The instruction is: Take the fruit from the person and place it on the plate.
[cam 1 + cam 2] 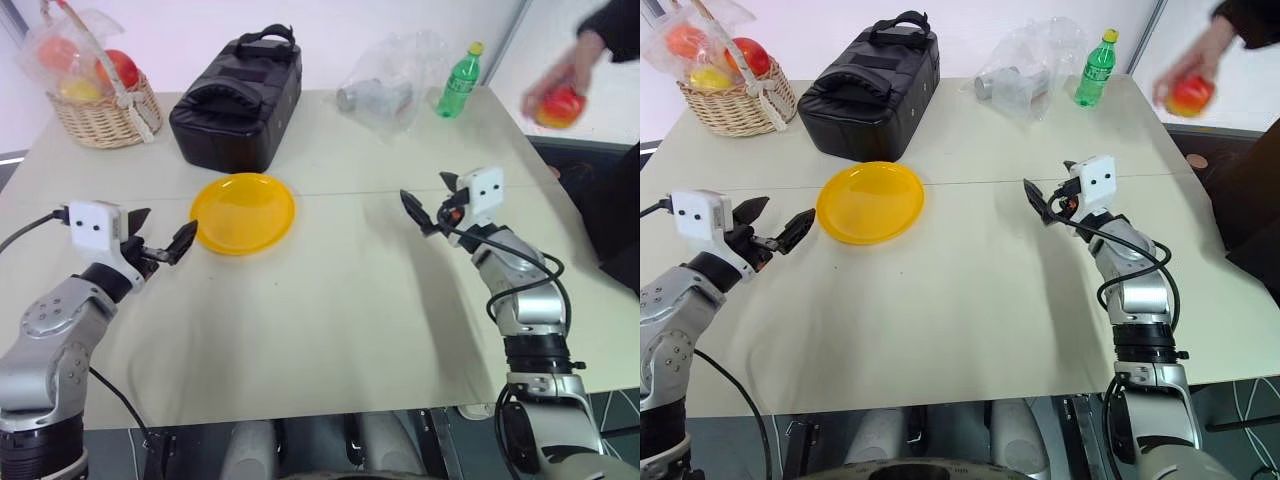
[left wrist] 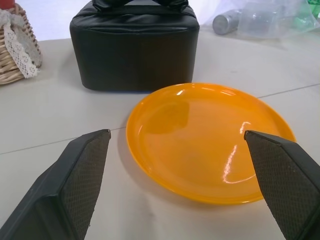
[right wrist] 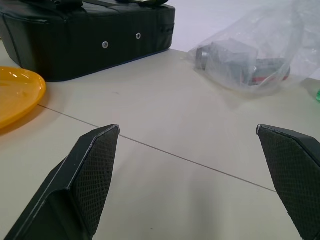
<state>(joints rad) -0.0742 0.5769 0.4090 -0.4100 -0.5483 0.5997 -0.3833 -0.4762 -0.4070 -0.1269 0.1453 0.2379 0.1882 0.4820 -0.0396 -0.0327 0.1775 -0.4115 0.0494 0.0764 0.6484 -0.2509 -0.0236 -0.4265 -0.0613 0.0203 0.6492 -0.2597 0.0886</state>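
I judge the task barely begun: nothing is handed over yet and the plate (image 1: 243, 212) sits bare. The fruit (image 1: 559, 107) is in the person's hand (image 1: 1193, 68), up and off to the right of my right end effector (image 1: 432, 203), past the far right corner of the surface (image 1: 330, 320) and well apart from the fingers. That right end effector hangs above the surface with its two fingers spread wide and nothing between them; it faces more toward the middle of the surface than toward the person. My left end effector (image 1: 160, 237) is also spread wide and empty, with the plate just ahead of it and slightly to its right.

What is left, as I read it: bring the right end effector out to the fruit, close on it, carry it across to the plate and let go.

As for containers, a wicker basket (image 1: 104, 118) well ahead of the left end effector holds several fruits wrapped in clear plastic. A closed black bag (image 1: 238, 97) stands beyond the plate. Ahead of the right end effector lies a clear plastic bag (image 1: 392, 75) with a grey can-like item inside, and a green bottle (image 1: 459, 81) stands beside it.
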